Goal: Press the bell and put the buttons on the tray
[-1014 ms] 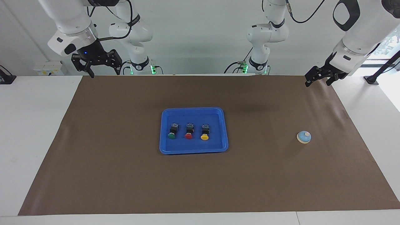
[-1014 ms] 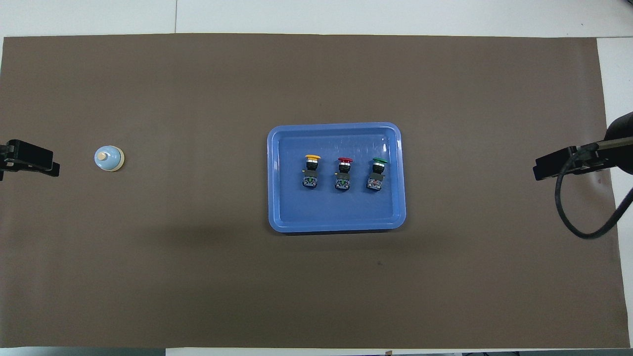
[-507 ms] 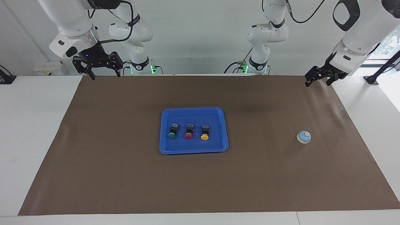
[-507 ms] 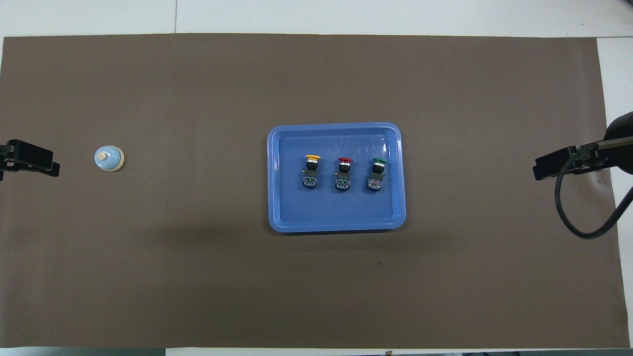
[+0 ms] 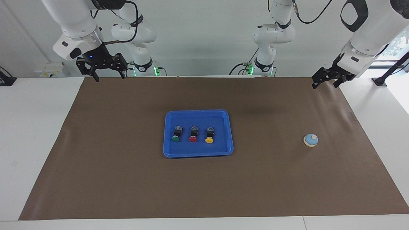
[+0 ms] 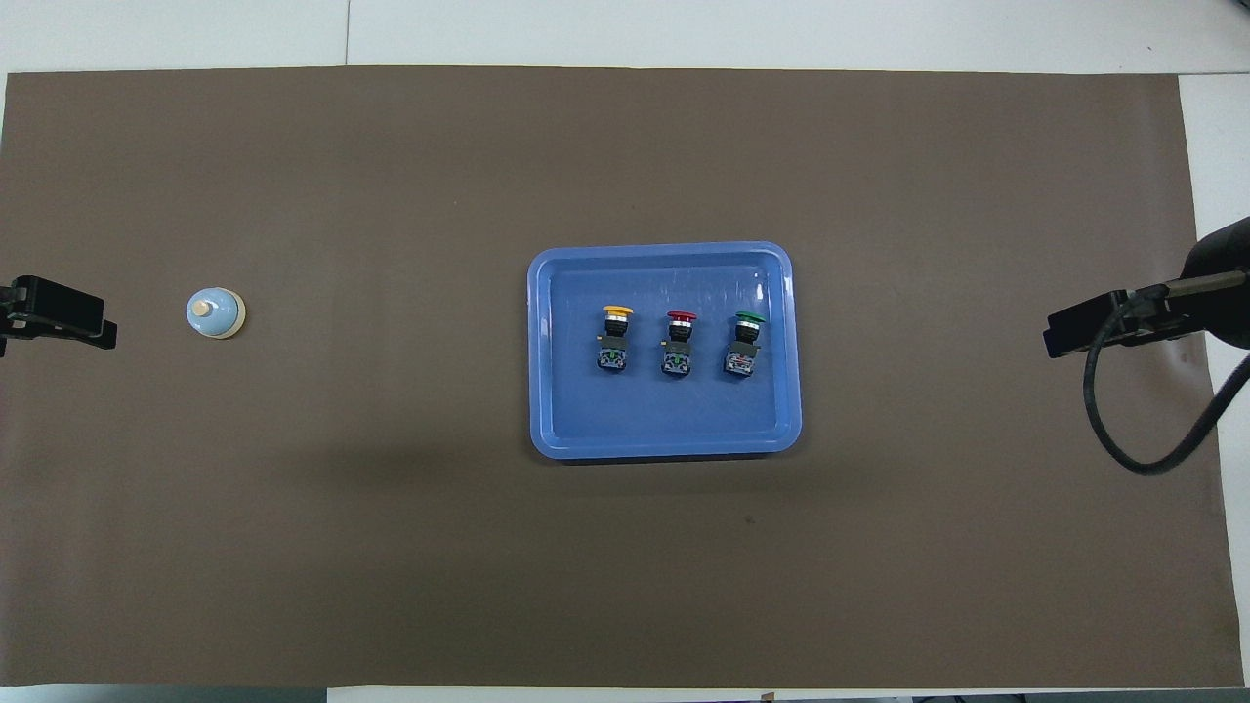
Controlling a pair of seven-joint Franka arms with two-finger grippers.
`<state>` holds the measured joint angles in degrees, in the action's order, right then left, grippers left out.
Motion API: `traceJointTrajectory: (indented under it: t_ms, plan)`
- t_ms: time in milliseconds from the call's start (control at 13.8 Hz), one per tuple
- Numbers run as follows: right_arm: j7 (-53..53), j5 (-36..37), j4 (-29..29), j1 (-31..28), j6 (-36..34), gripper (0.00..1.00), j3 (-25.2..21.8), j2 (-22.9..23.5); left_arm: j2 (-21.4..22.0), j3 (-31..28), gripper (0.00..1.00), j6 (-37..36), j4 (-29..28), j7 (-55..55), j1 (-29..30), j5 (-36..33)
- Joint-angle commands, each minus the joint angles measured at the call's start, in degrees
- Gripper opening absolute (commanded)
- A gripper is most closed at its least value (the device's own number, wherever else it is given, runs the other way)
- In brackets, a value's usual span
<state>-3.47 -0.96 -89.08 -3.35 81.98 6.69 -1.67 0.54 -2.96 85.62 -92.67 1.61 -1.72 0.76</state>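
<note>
The blue tray (image 5: 198, 111) sits mid-table on the brown mat; it also shows in the overhead view (image 6: 664, 251). Three buttons lie in a row in it, caps pointing away from the robots: green (image 5: 175, 138) (image 6: 749, 317), red (image 5: 192, 138) (image 6: 682, 316), yellow (image 5: 209, 140) (image 6: 616, 311). The light-blue bell (image 5: 310, 140) (image 6: 215, 312) stands alone toward the left arm's end. My right gripper (image 5: 109, 78) (image 6: 1074, 332) hangs open and empty over the mat's edge at the right arm's end. My left gripper (image 5: 325, 85) (image 6: 63, 322) waits open and empty over the mat's edge beside the bell.
The brown mat (image 5: 127, 179) covers most of the white table (image 5: 35, 127). A black cable (image 6: 1133, 439) loops down from the right arm over the mat's edge.
My right gripper has shifted slightly toward the middle of the table. The left gripper, the bell, the tray and the buttons have not moved.
</note>
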Motion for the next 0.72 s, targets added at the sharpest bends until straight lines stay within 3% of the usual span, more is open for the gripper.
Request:
traceJointTrajectory:
  t_ms: [0, 72, 145, 217, 435, 652]
  plan:
    - [1.18, -1.24, -2.15, -0.52, 1.17, 1.0, 0.61, -1.58, 0.08, 0.06, 1.0, 0.94, -0.23, 0.06, -0.3, -0.24]
    - [1.27, -1.24, -2.07, -0.26, 1.34, 1.0, 0.61, -1.49, 0.17, 0.14, 0.85, 5.12, -1.28, 0.24, 0.04, -0.24]
    - [1.18, -1.24, -2.07, -0.26, 1.34, 1.0, 0.61, -1.58, 0.17, 0.06, 0.31, 6.73, -1.72, -0.37, 0.05, -0.24]
    - [1.18, -1.15, -1.63, -0.26, 0.91, 1.0, 0.44, -1.49, 0.25, -0.03, 0.0, 7.18, -2.34, -0.81, 0.39, -0.24]
    - [1.18, -1.15, -1.8, -0.69, 0.73, 1.0, 0.43, -1.58, -0.18, -0.38, 0.0, 13.58, -7.51, -1.7, 3.03, -0.24]
    - [1.18, -1.07, -1.8, -0.61, 0.73, 1.0, 0.43, -1.58, -6.31, -0.38, 0.0, 20.26, -8.67, -1.17, 4.08, -0.24]
